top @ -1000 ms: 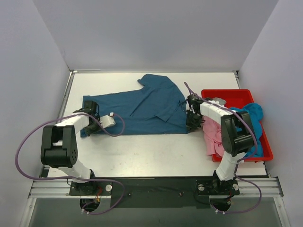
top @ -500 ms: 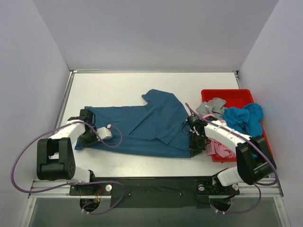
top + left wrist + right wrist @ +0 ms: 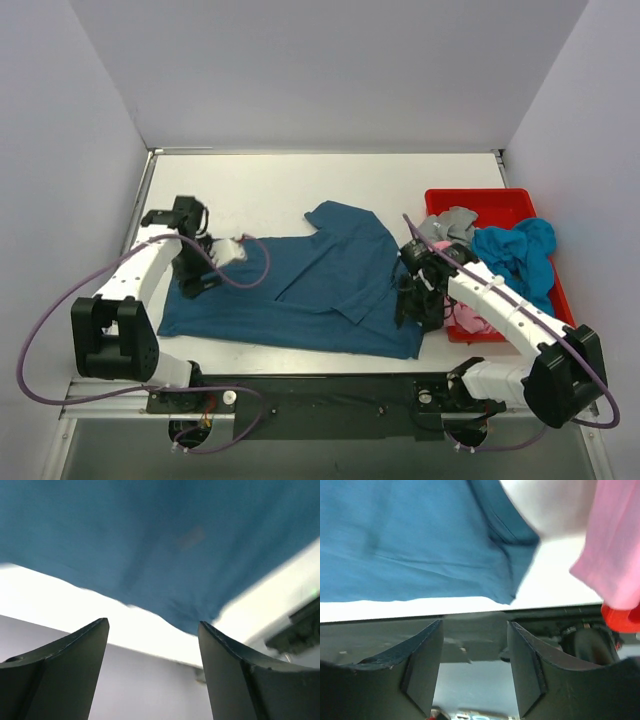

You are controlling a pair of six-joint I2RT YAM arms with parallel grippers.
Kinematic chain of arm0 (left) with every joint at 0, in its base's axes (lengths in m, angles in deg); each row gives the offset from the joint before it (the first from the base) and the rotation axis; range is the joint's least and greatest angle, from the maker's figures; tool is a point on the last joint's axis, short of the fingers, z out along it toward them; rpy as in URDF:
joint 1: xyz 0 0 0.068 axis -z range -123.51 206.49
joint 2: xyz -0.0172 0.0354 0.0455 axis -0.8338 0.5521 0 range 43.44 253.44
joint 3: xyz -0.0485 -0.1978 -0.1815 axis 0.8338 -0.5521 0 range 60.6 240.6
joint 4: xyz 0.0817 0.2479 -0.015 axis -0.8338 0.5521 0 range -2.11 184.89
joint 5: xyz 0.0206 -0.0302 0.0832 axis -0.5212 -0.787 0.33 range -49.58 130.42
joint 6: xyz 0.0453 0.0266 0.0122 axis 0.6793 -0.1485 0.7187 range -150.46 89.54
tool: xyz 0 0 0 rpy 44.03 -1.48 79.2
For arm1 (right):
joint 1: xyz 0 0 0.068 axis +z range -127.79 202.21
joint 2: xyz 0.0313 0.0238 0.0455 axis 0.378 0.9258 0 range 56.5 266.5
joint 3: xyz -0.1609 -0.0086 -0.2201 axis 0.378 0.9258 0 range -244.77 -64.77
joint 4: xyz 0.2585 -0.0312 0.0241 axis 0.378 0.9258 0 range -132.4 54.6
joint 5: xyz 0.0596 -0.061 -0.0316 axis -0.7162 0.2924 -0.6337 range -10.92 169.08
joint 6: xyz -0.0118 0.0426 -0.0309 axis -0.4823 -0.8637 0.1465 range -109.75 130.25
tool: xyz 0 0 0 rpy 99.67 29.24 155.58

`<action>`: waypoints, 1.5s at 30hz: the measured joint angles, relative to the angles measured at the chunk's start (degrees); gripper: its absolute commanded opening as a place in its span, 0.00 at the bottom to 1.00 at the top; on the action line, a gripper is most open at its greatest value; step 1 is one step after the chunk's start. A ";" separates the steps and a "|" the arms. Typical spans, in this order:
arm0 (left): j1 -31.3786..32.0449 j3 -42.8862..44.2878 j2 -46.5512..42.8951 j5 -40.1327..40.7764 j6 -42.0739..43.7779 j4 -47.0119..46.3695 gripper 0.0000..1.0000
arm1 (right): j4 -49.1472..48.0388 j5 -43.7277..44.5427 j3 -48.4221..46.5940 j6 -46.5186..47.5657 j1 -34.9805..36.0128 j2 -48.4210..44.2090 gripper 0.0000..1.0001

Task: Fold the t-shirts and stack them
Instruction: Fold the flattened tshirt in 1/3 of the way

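A dark teal t-shirt (image 3: pixel 300 290) lies spread on the white table, its hem toward the left and its collar toward the right. My left gripper (image 3: pixel 195 283) is over the shirt's left edge, open and empty; in the left wrist view (image 3: pixel 152 625) the teal cloth (image 3: pixel 150 540) lies beyond the fingertips. My right gripper (image 3: pixel 412 315) is at the shirt's near right corner, also open and empty (image 3: pixel 475 623), with teal cloth (image 3: pixel 420 540) just past it. A turquoise t-shirt (image 3: pixel 515 255), a grey t-shirt (image 3: pixel 447 225) and a pink t-shirt (image 3: pixel 470 318) (image 3: pixel 615 545) are heaped in the tray.
The red plastic tray (image 3: pixel 500 196) (image 3: pixel 622 619) stands at the table's right side, close to my right arm. White walls enclose the table on the left, back and right. The metal base rail (image 3: pixel 320 390) runs along the near edge.
Both grippers pulled the teal shirt toward the near edge, then opened and let go of it. The shirt now lies flat, and the left gripper has drawn back from its edge.
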 measured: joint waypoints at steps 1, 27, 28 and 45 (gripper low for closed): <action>2.60 4.85 0.50 -2.12 -1.53 0.04 0.74 | 0.24 0.26 -3.50 0.98 -0.39 0.52 0.45; 59.28 19.54 24.79 -19.52 -17.64 -30.51 0.66 | -25.31 -8.24 13.55 -4.76 -7.15 3.98 0.00; 59.12 19.10 25.18 -18.86 -17.59 -31.65 0.64 | -25.66 -8.41 13.75 -4.92 -7.21 4.13 0.00; 56.35 16.96 26.64 -17.94 -20.09 -35.15 0.43 | -27.80 -10.05 15.56 -5.95 -8.17 2.99 0.00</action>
